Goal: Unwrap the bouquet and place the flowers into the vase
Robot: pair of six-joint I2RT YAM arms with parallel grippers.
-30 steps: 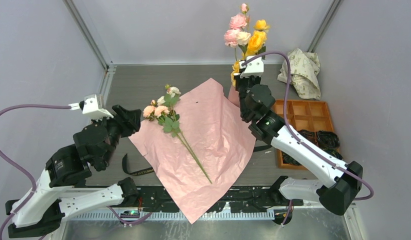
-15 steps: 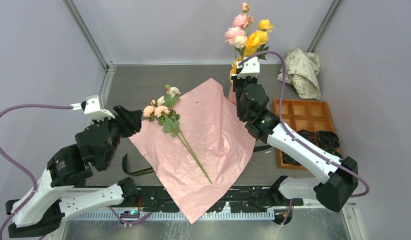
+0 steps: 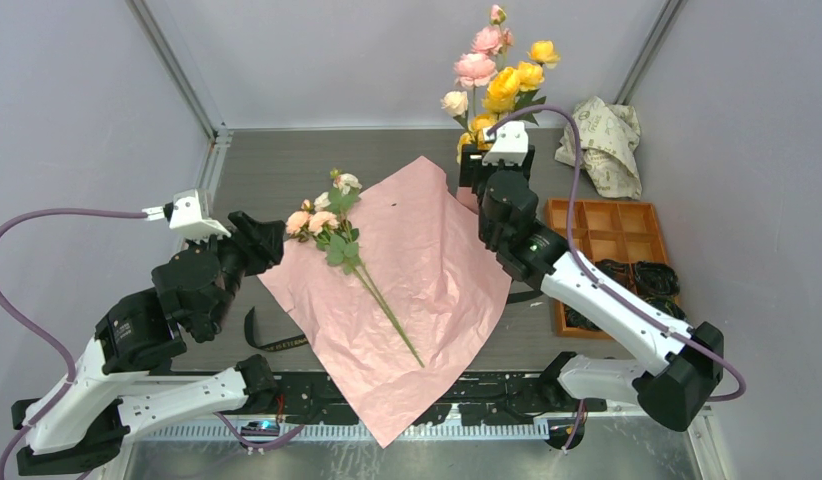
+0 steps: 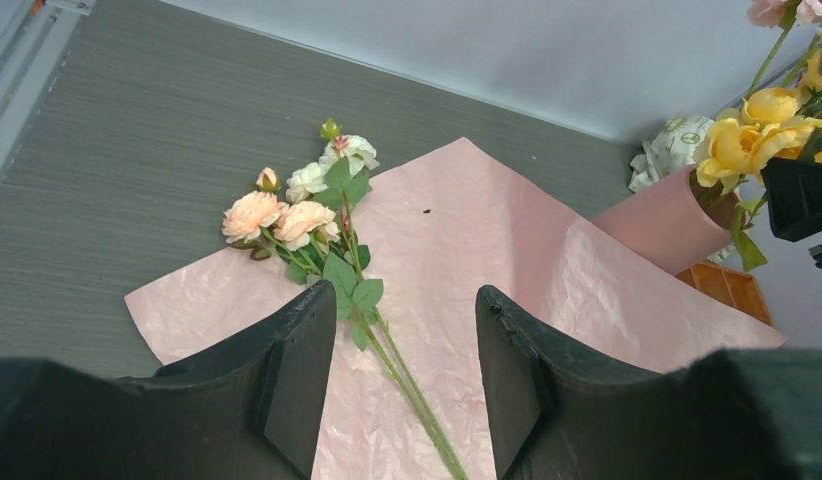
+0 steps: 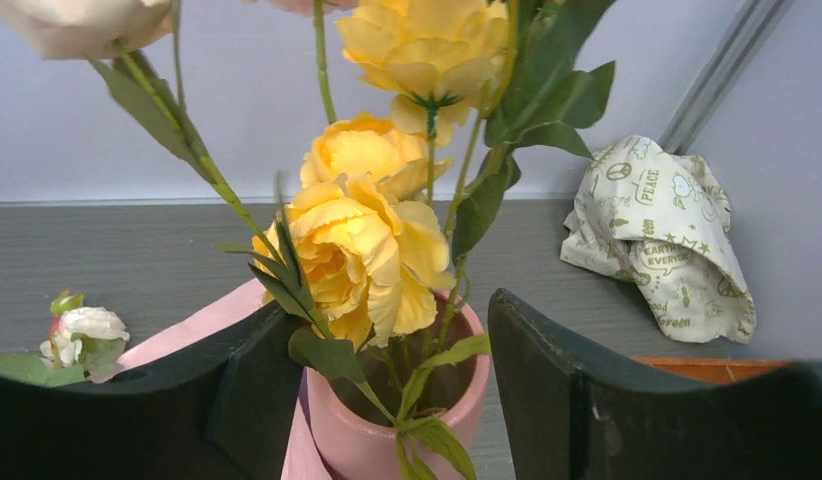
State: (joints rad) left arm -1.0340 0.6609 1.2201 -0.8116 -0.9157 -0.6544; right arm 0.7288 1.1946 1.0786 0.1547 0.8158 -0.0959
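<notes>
On the grey table point(image 3: 287, 170): a sheet of pink paper point(image 3: 427, 270) lies open and flat across the middle, with one corner hanging over the near edge at 6 o'clock.
Loose spray point(image 4: 307, 205): two stems with peach and cream heads lie on the sheet. The heads point to 11 o'clock and poke past the paper's edge, while the bare green stems run back towards 5 o'clock.
Vase point(image 5: 367, 450): salmon pink and upright, it stands at 1 o'clock on the table, just beyond the sheet's far corner.
Flowers in the vase point(image 3: 497, 75): pink, cream and yellow heads rise well above the rim, and their stems go down inside.
Right gripper point(image 5: 387, 310): it hovers close on the near side of the vase. Its fingers are spread wide on either side of the yellow heads and pinch nothing.
Left gripper point(image 4: 405, 295): it hangs at 9 o'clock of the sheet, above the table, and points at the loose spray. Its fingers are parted with nothing between them, and it is apart from the flowers.
Black ribbon point(image 3: 272, 340): it lies loose on the table at 8 o'clock, with one end reaching the sheet's edge.
Printed white paper point(image 3: 602, 140): it sits crumpled at 2 o'clock, near the far right corner.
Orange tray point(image 3: 607, 230): it lies at 3 o'clock, divided into compartments and partly hidden behind the right arm.
</notes>
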